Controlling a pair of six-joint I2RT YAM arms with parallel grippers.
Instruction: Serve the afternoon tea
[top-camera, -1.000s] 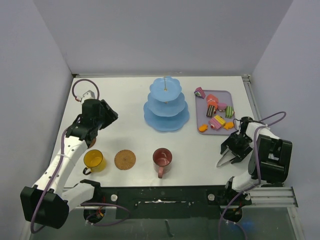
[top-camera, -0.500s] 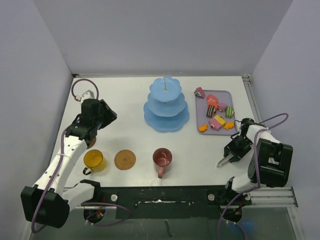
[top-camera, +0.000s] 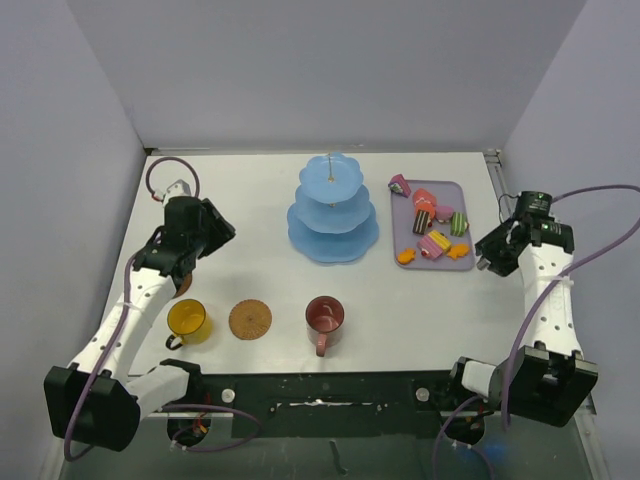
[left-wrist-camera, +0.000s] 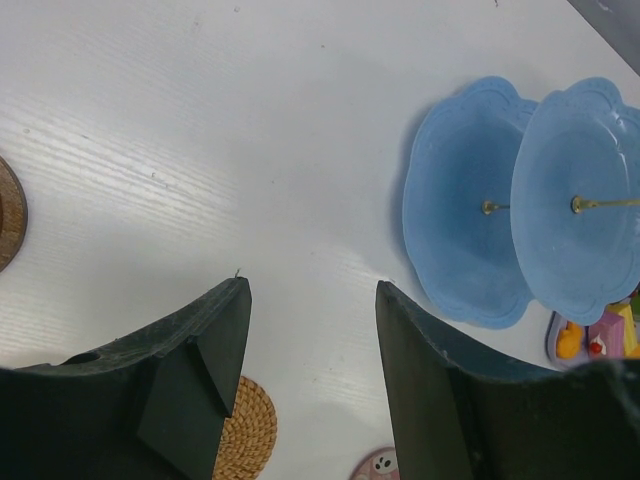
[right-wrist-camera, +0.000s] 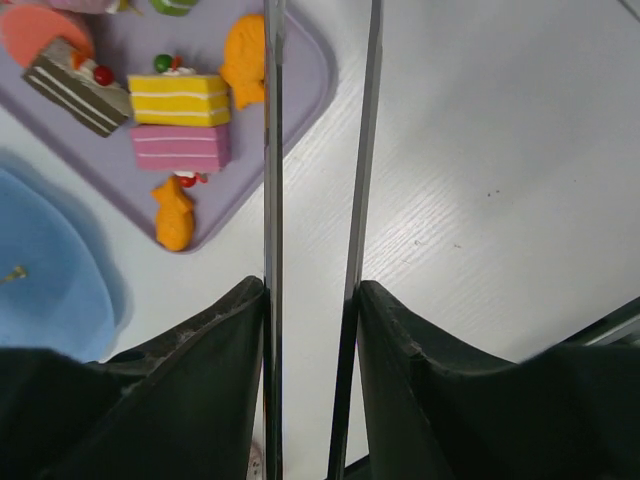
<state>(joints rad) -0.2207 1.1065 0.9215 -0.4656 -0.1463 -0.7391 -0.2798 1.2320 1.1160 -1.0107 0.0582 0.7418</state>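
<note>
The light-blue three-tier stand (top-camera: 332, 215) stands at the middle back and also shows in the left wrist view (left-wrist-camera: 470, 230). Toy cakes (top-camera: 432, 222) lie on the lilac tray (top-camera: 403, 215); the right wrist view shows a yellow slice (right-wrist-camera: 180, 100), a pink slice (right-wrist-camera: 180, 147) and an orange fish (right-wrist-camera: 173, 213). The yellow mug (top-camera: 187, 320), one coaster (top-camera: 250, 319) and the dark-red mug (top-camera: 325, 316) sit in a row near the front. A second coaster (left-wrist-camera: 6, 212) lies partly under the left arm. My left gripper (top-camera: 207, 230) (left-wrist-camera: 312, 300) is open and empty. My right gripper (top-camera: 488, 252) (right-wrist-camera: 312, 295) is shut on thin metal tongs (right-wrist-camera: 273, 150), right of the tray.
The tongs' two arms are just beyond the tray's right edge (right-wrist-camera: 310, 80). Grey walls enclose the table on three sides. A metal rail (top-camera: 505, 205) runs along the table's right edge.
My right arm has lifted and swung from the front right of the table back to the tray's right side, carrying the tongs. The left arm has barely moved.
</note>
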